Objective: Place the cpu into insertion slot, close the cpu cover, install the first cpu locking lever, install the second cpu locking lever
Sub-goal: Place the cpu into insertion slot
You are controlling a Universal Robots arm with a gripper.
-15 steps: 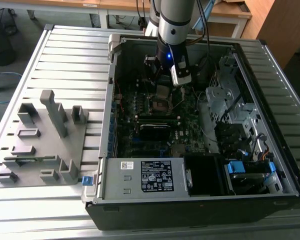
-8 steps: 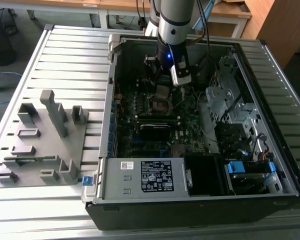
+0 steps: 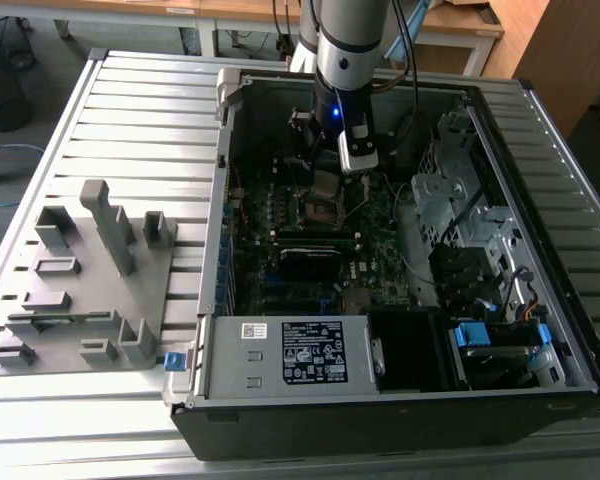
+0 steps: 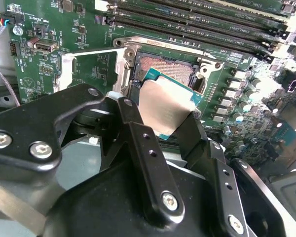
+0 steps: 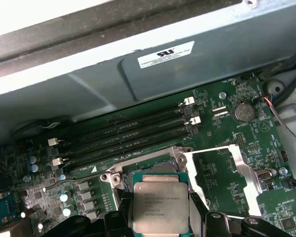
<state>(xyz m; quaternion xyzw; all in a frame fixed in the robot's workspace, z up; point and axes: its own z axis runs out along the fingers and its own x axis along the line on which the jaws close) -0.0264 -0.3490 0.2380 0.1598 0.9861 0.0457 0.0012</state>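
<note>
1. The slatted metal table (image 3: 130,110) carries everything (it runs well past the machine at the exterior view's left).
2. An open computer case (image 3: 400,400) lies on it towards the exterior view's right, with its inside facing up.
3. The arm (image 3: 352,40) comes down into the far half of the case.
4. A grey fixture plate (image 3: 80,290) with upright blocks sits at the exterior view's left, just beside the case.
5. The green board (image 3: 280,215) covers the case floor; in the first wrist view its long memory slots (image 5: 123,133) run side by side just beyond the socket.
6. The gripper (image 4: 163,118) hangs over the middle of the board, its black fingers (image 4: 130,123) pinching the cpu by two opposite edges; the first wrist view shows it too (image 5: 160,217).
7. The cpu cover (image 5: 240,165) is swung open and lies back on the board beside the socket, a bright frame in the second wrist view (image 4: 96,52).
8. The insertion slot (image 4: 167,66) stands uncovered, its coppery contact field bare on the side away from the gripper.
9. The cpu (image 4: 165,106) sits tilted over the slot's edge nearest the gripper, silver top showing (image 5: 160,205); I cannot tell whether any corner touches the socket.
</note>
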